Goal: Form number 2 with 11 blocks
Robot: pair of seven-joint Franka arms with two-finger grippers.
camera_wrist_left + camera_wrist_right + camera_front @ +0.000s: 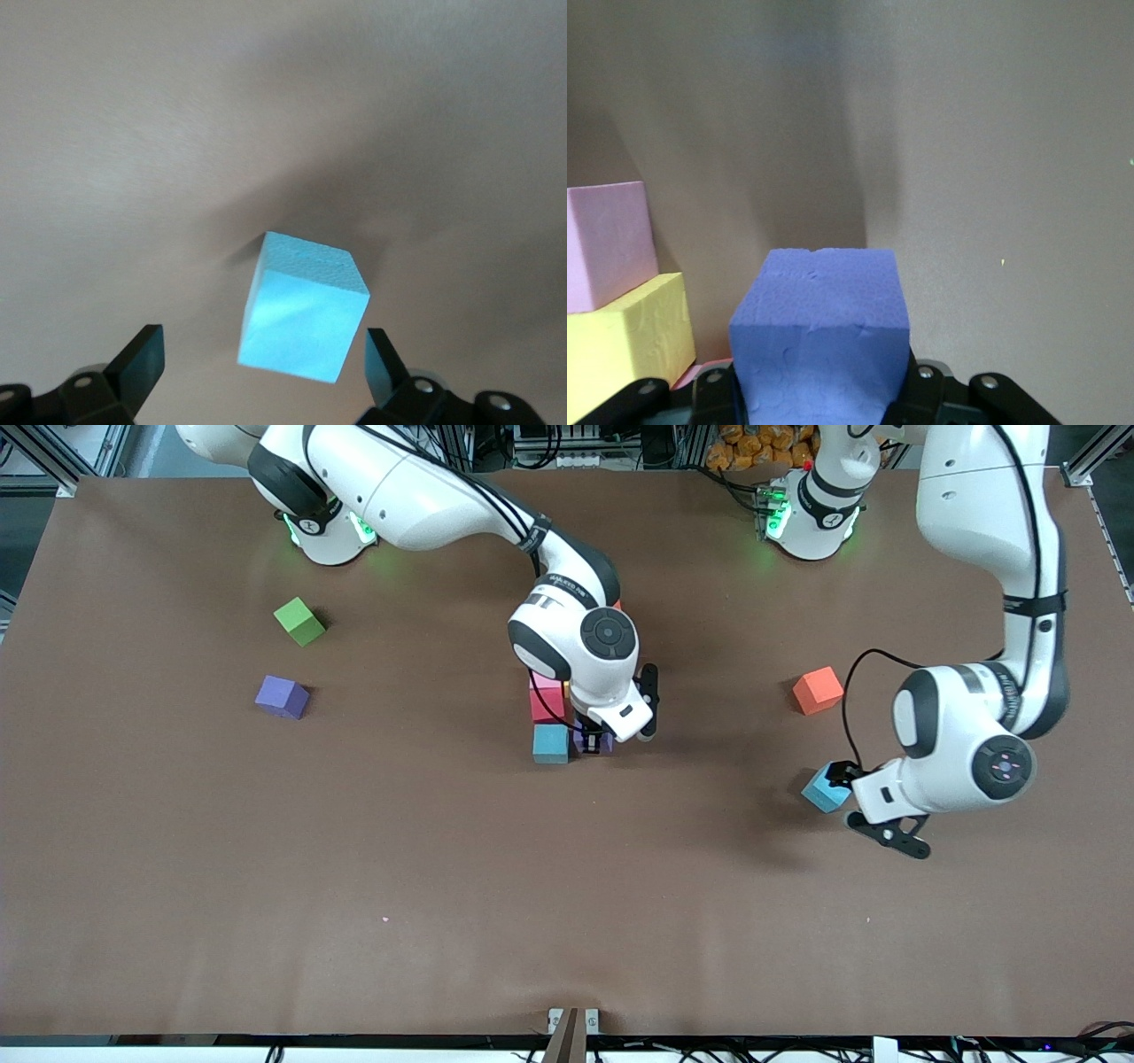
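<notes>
In the front view, the right arm reaches from its base to the middle of the brown table (443, 886). The right gripper (592, 740) points down and is clamped on a small purple matte foam cube (592, 742), just beside a light blue matte cube (550, 743) that lies toward the right arm's end. A pinkish-red cube (546, 699) touches that blue one and lies farther from the camera; the arm covers the rest of the group. A second purple cube (282, 696) and a green cube (299, 621) lie apart near the right arm's end, the green one farther from the camera. Toward the left arm's end, an orange cube (817, 690) sits alone. The left gripper (839, 779) hangs low over another light blue cube (824, 788), which is turned cornerwise.

In the left wrist view, the left gripper (261, 352) has its fingers (142, 354) spread wide, one on each side of the light blue cube (304, 307), and neither touches it. The cube rests on the bare table.

In the right wrist view, the right gripper (819, 394) pinches the purple cube (819, 332). Beside it stand a pale pink cube (604, 243) and a yellow cube (622, 345), touching each other, and a red sliver shows by the yellow one.
</notes>
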